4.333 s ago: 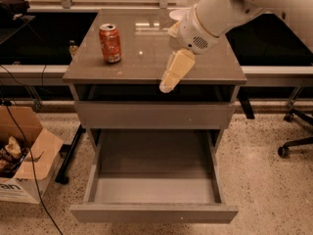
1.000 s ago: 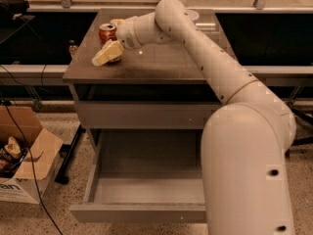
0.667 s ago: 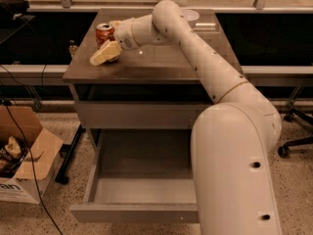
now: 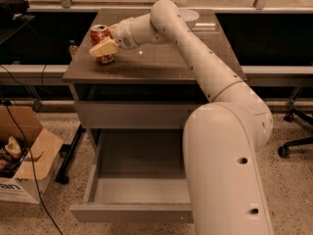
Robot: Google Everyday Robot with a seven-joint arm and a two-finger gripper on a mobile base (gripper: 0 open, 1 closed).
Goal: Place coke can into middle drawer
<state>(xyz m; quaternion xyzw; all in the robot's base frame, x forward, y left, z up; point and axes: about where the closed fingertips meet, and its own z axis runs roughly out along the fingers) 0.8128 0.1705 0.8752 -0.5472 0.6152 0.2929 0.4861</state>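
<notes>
The coke can [image 4: 99,32], red-orange with a silver top, stands upright at the far left of the grey cabinet top [image 4: 156,62]. My gripper [image 4: 101,44] is at the can, reaching in from the right, and its cream end crosses the can's lower front. The middle drawer [image 4: 139,190] is pulled out below and holds nothing; my arm [image 4: 230,146] hides its right part. The uppermost drawer front [image 4: 137,114] is closed.
A white bowl [image 4: 189,15] sits at the back of the cabinet top. An open cardboard box [image 4: 22,168] and cables lie on the floor at left. An office chair base [image 4: 293,131] stands at right. A small bottle [image 4: 72,48] stands behind the cabinet's left edge.
My gripper has swung from the right front of the cabinet top to the can at the left. Over the last second it edged closer around the can. The can has shifted a little to the left.
</notes>
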